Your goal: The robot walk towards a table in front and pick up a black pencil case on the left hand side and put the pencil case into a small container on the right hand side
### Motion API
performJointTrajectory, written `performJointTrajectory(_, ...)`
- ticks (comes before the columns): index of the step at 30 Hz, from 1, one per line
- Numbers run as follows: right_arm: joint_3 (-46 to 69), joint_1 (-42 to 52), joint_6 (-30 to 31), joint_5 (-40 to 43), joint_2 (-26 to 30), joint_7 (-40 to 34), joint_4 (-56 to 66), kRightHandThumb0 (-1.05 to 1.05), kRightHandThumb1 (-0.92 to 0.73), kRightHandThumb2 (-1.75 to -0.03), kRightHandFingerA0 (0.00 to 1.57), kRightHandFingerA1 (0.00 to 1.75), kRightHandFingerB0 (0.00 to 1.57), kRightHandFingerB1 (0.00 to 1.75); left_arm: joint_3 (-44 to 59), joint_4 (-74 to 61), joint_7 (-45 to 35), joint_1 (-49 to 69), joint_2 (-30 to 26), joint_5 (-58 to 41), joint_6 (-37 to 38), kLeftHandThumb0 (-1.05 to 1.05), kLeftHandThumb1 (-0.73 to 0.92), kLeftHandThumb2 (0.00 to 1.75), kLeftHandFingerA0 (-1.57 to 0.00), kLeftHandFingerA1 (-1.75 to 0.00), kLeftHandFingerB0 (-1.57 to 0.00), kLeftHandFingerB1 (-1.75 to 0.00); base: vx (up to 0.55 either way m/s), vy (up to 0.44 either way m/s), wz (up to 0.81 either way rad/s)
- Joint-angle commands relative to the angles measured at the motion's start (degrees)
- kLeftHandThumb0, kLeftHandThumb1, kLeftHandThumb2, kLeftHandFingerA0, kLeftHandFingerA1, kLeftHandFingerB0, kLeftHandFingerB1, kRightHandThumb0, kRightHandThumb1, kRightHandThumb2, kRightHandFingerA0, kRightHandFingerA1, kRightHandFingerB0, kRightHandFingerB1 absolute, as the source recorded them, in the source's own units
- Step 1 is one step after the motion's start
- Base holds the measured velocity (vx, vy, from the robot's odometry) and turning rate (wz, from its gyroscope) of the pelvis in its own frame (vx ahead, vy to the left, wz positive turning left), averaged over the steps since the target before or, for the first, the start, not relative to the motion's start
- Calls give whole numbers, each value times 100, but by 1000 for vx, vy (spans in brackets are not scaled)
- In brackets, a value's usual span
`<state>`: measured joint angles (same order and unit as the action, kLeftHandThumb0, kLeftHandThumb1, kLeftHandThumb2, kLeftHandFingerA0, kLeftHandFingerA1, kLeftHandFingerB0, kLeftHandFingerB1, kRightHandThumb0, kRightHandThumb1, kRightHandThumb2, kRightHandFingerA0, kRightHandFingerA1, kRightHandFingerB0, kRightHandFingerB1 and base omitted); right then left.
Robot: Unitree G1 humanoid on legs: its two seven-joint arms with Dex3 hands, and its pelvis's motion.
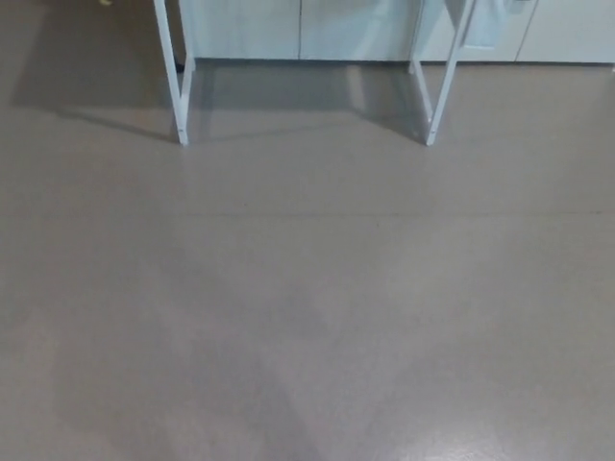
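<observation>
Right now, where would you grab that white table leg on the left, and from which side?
Grab the left table leg on its straight slanted bar, above the foot, coming from the front across the bare floor. It is thin and long, so fingers could wrap around it. Neither hand shows yet, and the tabletop is out of view.

Two white table leg frames, left and right, each a pair of legs meeting at the foot, so four legs counted. One grey floor. One pale wall or cabinet run behind, with two visible vertical seams.
</observation>
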<state>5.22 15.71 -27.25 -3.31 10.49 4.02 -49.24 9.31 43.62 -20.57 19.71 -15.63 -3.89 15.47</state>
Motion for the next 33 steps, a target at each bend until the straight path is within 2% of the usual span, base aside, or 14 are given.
performJointTrajectory(1,0,-65,-88,-79,133,-136,-94,-39,-67,-60,39,39,27,35,-39,21,103,-37,-2,55,97,-48,53,57,-28,-31,-24,-29,148,-100,9)
performJointTrajectory(4,-17,-66,-49,-127,139,-190,-62,-38,-67,-60,39,39,27,35,-54,10,95,-48,-20,72,112,-51,53,57,-29,-32,-24,-29,126,-159,14)
performJointTrajectory(5,-10,-73,-39,-117,135,-182,-70,-38,-67,-60,39,39,28,35,-56,0,109,-46,-21,81,125,-58,44,71,-24,-40,-20,-38,185,-246,24)
performJointTrajectory(6,-5,-79,-21,-108,133,-176,-76,-38,-67,-60,39,39,28,35,-54,18,109,-50,-19,80,158,-58,44,71,-24,-40,-20,-38,206,-252,42)
performJointTrajectory(7,16,-68,-55,-72,132,-144,-101,-38,-67,-60,39,40,27,35,-32,3,23,-42,-1,6,137,-50,53,56,-28,-32,-23,-29,281,-480,62)
performJointTrajectory(15,-81,-96,-44,-186,208,-228,-150,-39,-68,-60,37,39,28,35,119,27,-207,-133,60,-234,-52,-43,52,57,-26,-32,-23,-29,189,-194,6)
performJointTrajectory(16,-77,-92,-58,-169,208,-215,-167,-39,-67,-60,36,39,28,35,107,35,-228,-131,48,-220,-16,-25,38,92,-10,-52,-9,-50,177,18,-4)
performJointTrajectory(17,-74,-85,-70,-160,208,-209,-182,-39,-67,-60,36,39,28,35,88,45,-244,-128,32,-192,29,-25,38,92,-10,-52,-9,-50,193,60,-13)
performJointTrajectory(18,-93,-66,-96,-197,214,-250,-167,-38,-67,-60,38,39,28,35,107,-7,-248,-114,46,-228,-28,-41,52,57,-26,-33,-23,-29,184,110,-14)
performJointTrajectory(23,-110,-22,-142,-206,224,-268,-208,-40,-67,-60,38,40,28,35,41,-136,-133,-22,25,-96,-21,-42,54,57,-26,-32,-22,-29,267,282,-15)
performJointTrajectory(24,-115,-22,-153,-212,228,-274,-220,-40,-67,-59,40,41,28,35,33,-147,-135,-17,20,-94,-24,-47,48,67,-22,-38,-21,-36,279,385,-33)
performJointTrajectory(26,-124,-15,-155,-223,230,-290,-212,-40,-67,-59,41,40,28,35,25,-170,-123,-14,18,-106,-57,-42,54,57,-27,-32,-23,-30,274,144,2)
performJointTrajectory(32,-108,2,-193,-186,208,-290,-295,-38,-67,-59,40,39,28,35,47,-166,-175,14,16,-182,-108,-39,54,57,-27,-32,-23,-29,253,24,7)
performJointTrajectory(33,-105,16,-214,-182,207,-289,-328,-40,-67,-60,40,39,28,35,59,-154,-214,34,23,-215,-98,-45,49,66,-22,-37,-21,-36,194,-82,9)
